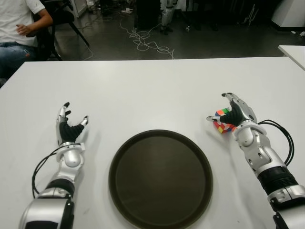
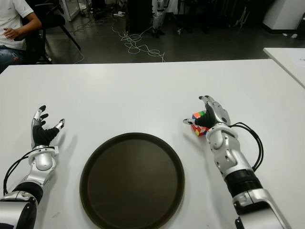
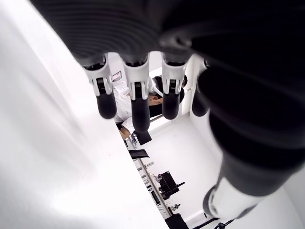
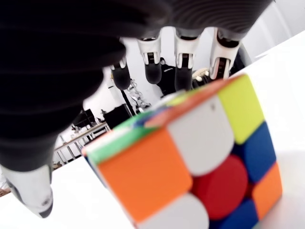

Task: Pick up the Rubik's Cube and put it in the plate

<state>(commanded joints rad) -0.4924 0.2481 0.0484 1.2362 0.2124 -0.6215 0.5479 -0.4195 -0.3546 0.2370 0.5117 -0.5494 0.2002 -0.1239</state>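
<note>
Dark plate (image 1: 143, 200) bare | Rubik's Cube (image 1: 223, 120) beside it | right hand (image 1: 233, 114) cupping cube

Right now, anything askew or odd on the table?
Nothing stands out. The cube sits on the white table, right of the empty plate, with the right robot hand open around it. Left robot hand shows open, left of the plate.
</note>
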